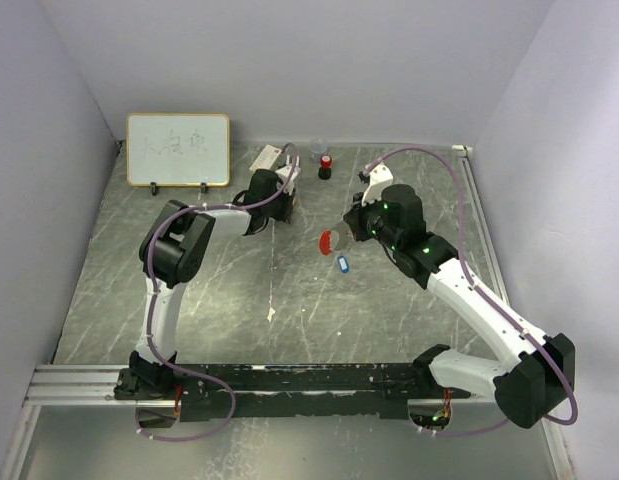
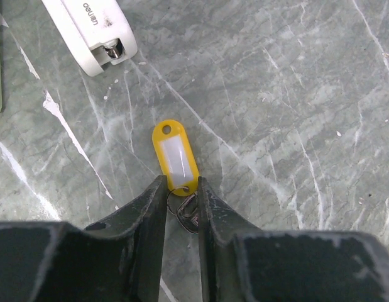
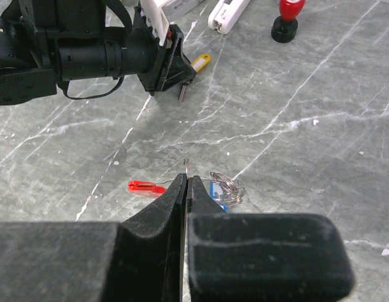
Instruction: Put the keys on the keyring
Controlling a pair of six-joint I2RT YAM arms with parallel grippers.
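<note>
Closest to the left wrist lens, the left tool [image 2: 181, 184] fills the bottom of the frame. Its two dark fingers stand narrowly apart on either side of a small metal ring [image 2: 180, 202]; I cannot tell whether they actually pinch it. The ring belongs to the yellow-tagged key [image 2: 175, 156], whose yellow tag lies at centre frame on the grey marbled worktop [image 2: 295, 126], its lower end touching the fingertips. A white stapler-like tool sits at the upper left.

In the right wrist view, the right tool [image 3: 186, 181] is at lower centre with its jaws pressed together on a thin silvery strand of the keyring [image 3: 144, 187]. The strand's end pokes up just above the fingertips, and the red tag lies just left of them. The blue key [image 3: 214, 192] rests on the worktop just right of the tips, beside a tangle of silvery loops [image 3: 229, 184]. A red-and-black cylinder [image 3: 288, 16] stands at the top right.

In the top view a whiteboard [image 1: 177, 150] leans at the upper left.
</note>
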